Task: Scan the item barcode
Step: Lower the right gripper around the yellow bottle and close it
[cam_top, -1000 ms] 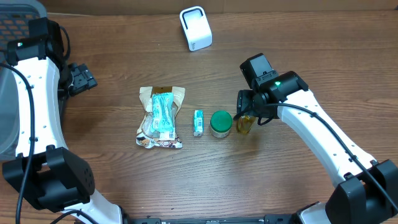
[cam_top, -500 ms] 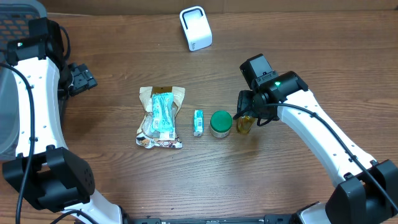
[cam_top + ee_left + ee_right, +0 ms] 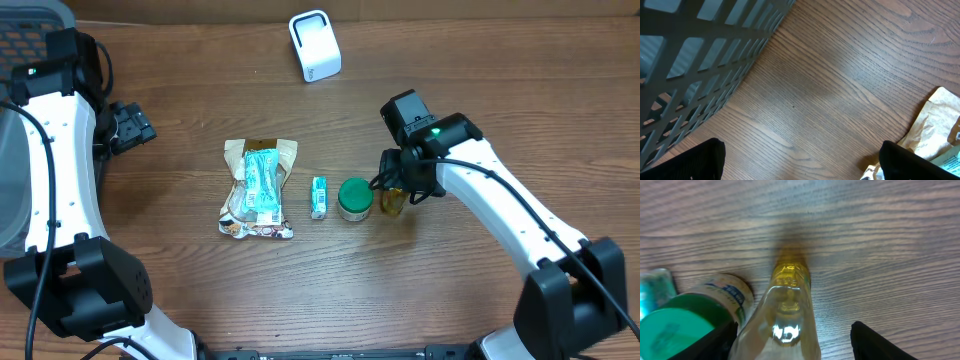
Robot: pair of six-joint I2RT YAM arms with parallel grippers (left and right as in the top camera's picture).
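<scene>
Overhead, the right gripper (image 3: 392, 190) sits directly over a small bottle (image 3: 393, 205) of yellow liquid; the bottle stands on the table (image 3: 200, 290) just right of a green-lidded jar (image 3: 354, 197), at the right end of a row with a small teal packet (image 3: 319, 197) and a snack bag (image 3: 258, 188); it seems to be the item about to be grasped, and the white scanner (image 3: 315, 45) lies far and to the left of it, so the coming move is likely a lift and carry that way; the right arm is plainly the nearer, the left gripper (image 3: 130, 125) being well apart at the left edge by the basket (image 3: 700, 55). Right wrist view gives what overhead hides: the bottle's long axis runs upright between the fingers (image 3: 880, 342); the jaws are partly spread, with bare wood showing between the bottle and the right-hand finger; whether the left-hand finger touches the bottle's side I cannot tell; no pinch yet. Left wrist view shows that gripper's jaws wide, with only wood between them.
</scene>
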